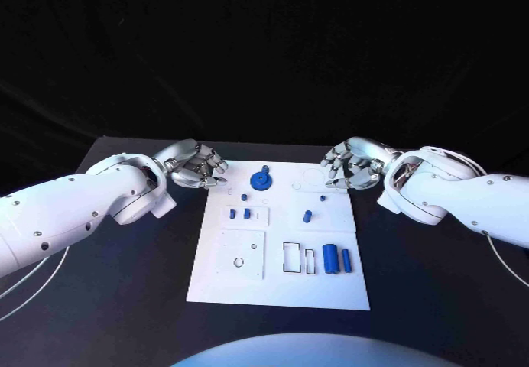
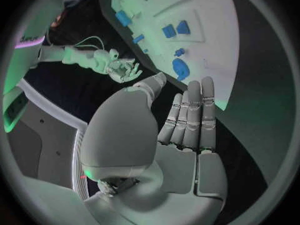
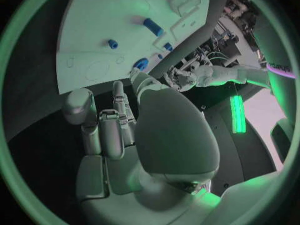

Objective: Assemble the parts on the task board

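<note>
The white task board (image 1: 281, 287) lies in the middle of the black table. On its far end sits a round blue part (image 1: 260, 180). Small blue pieces (image 1: 241, 214) lie mid-board, with another (image 1: 307, 216) to their right. Two blue cylinders (image 1: 339, 260) lie at the near right. My left hand (image 1: 196, 166) hovers at the board's far left corner, fingers extended, holding nothing. My right hand (image 1: 351, 166) hovers at the far right corner, also holding nothing. The left wrist view shows the left hand (image 2: 187, 130) near the round part (image 2: 180, 68). The right wrist view shows the right hand (image 3: 119, 130) beside the board (image 3: 106, 25).
An outlined rectangular slot (image 1: 293, 258) and a small ring mark (image 1: 239, 262) are on the board's near half. A thin cable (image 1: 22, 283) trails over the table's left side. Bare table lies on both sides of the board.
</note>
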Available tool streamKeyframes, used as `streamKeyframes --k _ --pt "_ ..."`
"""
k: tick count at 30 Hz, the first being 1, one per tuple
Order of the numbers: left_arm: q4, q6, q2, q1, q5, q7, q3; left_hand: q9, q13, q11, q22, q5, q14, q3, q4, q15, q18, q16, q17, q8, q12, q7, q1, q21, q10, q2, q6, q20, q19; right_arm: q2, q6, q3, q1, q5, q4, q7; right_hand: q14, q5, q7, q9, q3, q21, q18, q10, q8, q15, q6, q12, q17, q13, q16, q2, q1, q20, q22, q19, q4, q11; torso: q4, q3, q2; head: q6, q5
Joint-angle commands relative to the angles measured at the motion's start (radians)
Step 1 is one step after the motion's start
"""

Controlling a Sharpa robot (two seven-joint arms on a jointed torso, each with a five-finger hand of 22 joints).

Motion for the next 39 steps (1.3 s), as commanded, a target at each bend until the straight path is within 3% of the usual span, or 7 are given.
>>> streamKeyframes --k 1,7,12,20,34,36,39 --pt "0.014 0.057 -0.007 0.000 0.449 0.172 0.002 0.004 0.002 -0.005 -0.011 0.006 0.003 0.010 0.000 -0.007 0.015 -0.008 -0.003 0.017 0.027 0.040 0.024 -0.011 0.018 0.024 0.008 -0.006 0.018 0.001 0.049 0.000 -0.008 -0.212 0.004 -0.036 0.044 0.008 -0.003 -0.006 0.036 0.003 0.014 -0.011 0.004 -0.009 0.092 -0.012 0.007 -0.028 -0.006 0.008 0.031 -0.006 0.005 0.002 -0.007 0.006 0.0037 0.0006 0.000 0.002 -0.008" --pt "0.044 0.057 -0.026 0.000 0.632 0.270 0.002 0.008 -0.005 -0.024 -0.008 0.008 0.014 0.058 -0.002 -0.023 0.015 -0.014 -0.001 0.047 0.045 0.021 0.031 -0.002 0.092 0.032 0.052 -0.022 0.030 0.010 0.061 0.000 -0.023 -0.332 0.006 -0.084 0.044 0.015 -0.008 -0.015 0.066 0.005 0.013 0.016 0.000 -0.010 0.116 -0.046 0.003 -0.075 -0.009 -0.011 0.011 -0.010 0.011 0.006 0.005 0.002 0.0005 -0.0018 0.002 0.003 -0.012" --pt "0.060 0.066 -0.034 -0.001 0.679 0.291 0.002 0.008 -0.008 -0.026 -0.007 0.008 0.015 0.067 -0.002 -0.025 0.014 -0.015 0.000 0.050 0.042 0.019 0.030 -0.001 0.102 0.031 0.057 -0.024 0.031 0.017 0.086 0.000 -0.035 -0.388 0.009 -0.105 0.045 0.014 -0.023 -0.017 0.077 0.005 0.013 0.044 0.005 -0.024 0.145 -0.067 -0.001 -0.105 -0.012 -0.020 -0.013 -0.020 0.014 0.010 0.020 -0.010 0.0027 -0.0002 0.002 0.001 -0.014" --pt "0.064 0.087 -0.037 -0.001 0.738 0.306 0.002 0.005 -0.013 -0.025 -0.007 0.007 0.014 0.070 -0.004 -0.024 0.014 -0.018 0.000 0.048 0.035 0.022 0.026 -0.001 0.103 0.020 0.053 -0.025 0.029 0.033 0.095 0.000 -0.055 -0.429 0.015 -0.103 0.043 0.042 -0.023 -0.022 0.071 -0.008 0.013 0.065 0.002 -0.021 0.163 -0.089 -0.012 -0.130 -0.019 -0.024 -0.052 -0.021 0.009 0.008 0.031 -0.008 0.0017 0.0007 0.002 -0.001 -0.011" --pt "0.064 0.088 -0.039 -0.001 0.740 0.306 0.002 0.004 -0.014 -0.024 -0.007 0.008 0.013 0.073 -0.007 -0.024 0.013 -0.019 0.000 0.047 0.032 0.023 0.028 -0.001 0.103 0.018 0.052 -0.025 0.029 0.058 0.088 0.000 -0.072 -0.421 -0.018 -0.105 0.042 0.052 -0.022 -0.024 0.117 -0.019 0.015 0.090 0.004 -0.021 0.191 -0.119 -0.018 -0.159 -0.022 0.002 -0.030 -0.019 0.006 0.007 0.021 -0.008 0.0029 -0.0002 0.002 -0.002 -0.012" --pt "0.064 0.088 -0.039 -0.001 0.738 0.305 0.002 0.004 -0.014 -0.024 -0.007 0.008 0.013 0.073 -0.007 -0.024 0.013 -0.019 0.000 0.047 0.032 0.023 0.028 -0.001 0.103 0.018 0.052 -0.025 0.029 0.061 0.083 0.000 -0.075 -0.425 -0.023 -0.107 0.035 0.035 -0.020 -0.024 0.152 -0.045 0.020 0.098 0.007 -0.021 0.202 -0.135 -0.040 -0.171 -0.036 0.022 -0.021 -0.018 -0.008 -0.004 0.018 -0.006 0.0027 0.0000 0.001 -0.002 -0.012" --pt "0.064 0.086 -0.040 -0.001 0.736 0.304 0.002 0.004 -0.016 -0.023 -0.007 0.008 0.012 0.075 -0.008 -0.023 0.013 -0.020 0.000 0.047 0.030 0.023 0.028 -0.001 0.102 0.018 0.050 -0.025 0.028 0.065 0.081 0.000 -0.078 -0.433 -0.030 -0.111 0.032 0.019 -0.021 -0.021 0.189 -0.063 0.023 0.107 0.010 -0.021 0.212 -0.152 -0.050 -0.183 -0.042 0.033 -0.017 -0.018 -0.017 -0.011 0.009 -0.006 0.0019 0.0003 0.002 -0.002 -0.012"
